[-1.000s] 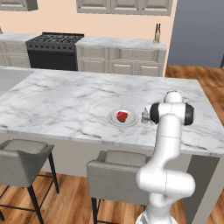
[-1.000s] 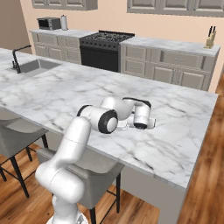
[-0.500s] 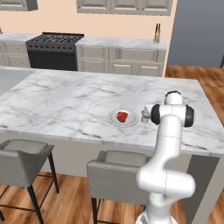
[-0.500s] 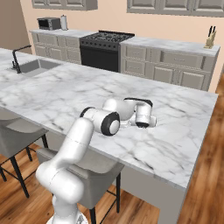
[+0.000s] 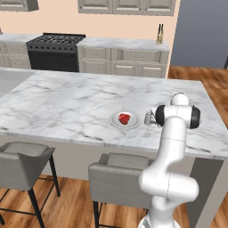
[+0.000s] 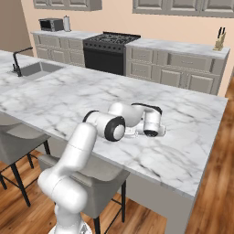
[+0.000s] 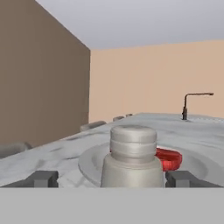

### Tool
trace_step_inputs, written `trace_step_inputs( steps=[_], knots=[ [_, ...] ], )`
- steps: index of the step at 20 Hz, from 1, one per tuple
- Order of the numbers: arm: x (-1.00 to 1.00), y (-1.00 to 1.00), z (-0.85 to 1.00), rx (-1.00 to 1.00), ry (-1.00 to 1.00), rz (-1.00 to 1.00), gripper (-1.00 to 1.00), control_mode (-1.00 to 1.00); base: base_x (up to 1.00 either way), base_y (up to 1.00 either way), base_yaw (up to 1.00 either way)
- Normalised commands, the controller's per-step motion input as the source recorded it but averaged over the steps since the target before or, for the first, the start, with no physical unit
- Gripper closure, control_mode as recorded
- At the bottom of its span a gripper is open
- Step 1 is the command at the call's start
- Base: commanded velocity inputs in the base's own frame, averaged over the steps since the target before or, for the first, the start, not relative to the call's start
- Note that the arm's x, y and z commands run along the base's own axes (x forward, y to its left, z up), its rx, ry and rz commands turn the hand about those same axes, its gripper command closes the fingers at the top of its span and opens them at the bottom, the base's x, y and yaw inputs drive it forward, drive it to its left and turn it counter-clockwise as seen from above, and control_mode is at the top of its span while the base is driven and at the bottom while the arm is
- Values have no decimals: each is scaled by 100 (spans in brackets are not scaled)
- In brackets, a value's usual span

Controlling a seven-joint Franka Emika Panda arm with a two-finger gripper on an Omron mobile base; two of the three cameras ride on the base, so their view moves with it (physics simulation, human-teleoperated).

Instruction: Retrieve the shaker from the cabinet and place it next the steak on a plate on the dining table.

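Observation:
The shaker (image 7: 132,157), a small grey cylinder with a lighter cap, stands upright on the white marble dining table (image 5: 67,102), just right of the plate (image 5: 133,125). The red steak (image 5: 124,118) lies on that plate and shows behind the shaker (image 5: 148,118) in the hand view as steak (image 7: 169,158). My gripper (image 7: 111,178) is level with the table and straddles the shaker, open. Its left fingertip (image 7: 43,178) stands well clear of the shaker and the right one is close beside it. From the right base the hand (image 6: 151,123) covers the shaker.
Grey stools (image 5: 20,160) stand along the table's near side. A sink with a dark tap (image 6: 20,61) is at the table's far left end. Behind are a black stove (image 5: 55,51), counters and a knife block (image 6: 219,40).
The hand and wrist have shifted slightly to the right, away from the plate. The shaker, plate and steak stay where they were.

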Motion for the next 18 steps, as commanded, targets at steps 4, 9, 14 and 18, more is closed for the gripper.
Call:
trace_step_inputs(
  steps=[4, 9, 14, 18],
  knots=[
    [-1, -49, 4, 6, -10, -1, -100, -100, 0, 0, 0],
    [-13, -30, 15, 7, -18, -3, -100, -100, 0, 0, 0],
    [-75, 7, 81, 0, -39, -1, -100, -100, 0, 0, 0],
    [-100, 31, 100, -2, -37, 0, -100, -100, 0, 0, 0]
  ],
)
